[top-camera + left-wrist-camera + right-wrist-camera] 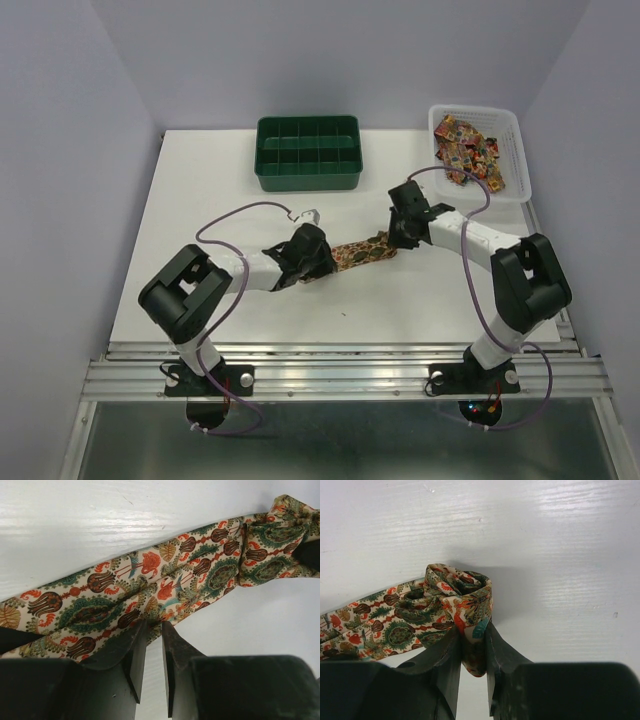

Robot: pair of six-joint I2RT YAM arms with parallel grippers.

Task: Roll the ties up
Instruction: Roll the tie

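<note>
1. Right gripper [472,635]: jaws closed on the roll [460,587] begun at one end of the tie [380,625]. Fabric is bunched between the fingers. It looks like a turn or two at most, loose rather than neat.
2. Left gripper [154,625]: jaws narrowly apart, tips at the tie's near edge, partway along the flat stretch. Cannot tell whether cloth is pinched there or only pressed down.
3. Tie: lies on the table [200,200] between the two grippers, mid-table, running left to right in the top view. The stretch between the roll and the left gripper is flat and unrolled.
4. Progress, as judged: early. This roll is only started, and most of the visible length has yet to be wound.
5. Further out: the white basket [478,108] at the far right holds a heap of patterned ties [468,148], too small to tell whether rolled or loose.
6. Green tray [306,182], far centre: no patterned fabric shows in its compartments.
</note>
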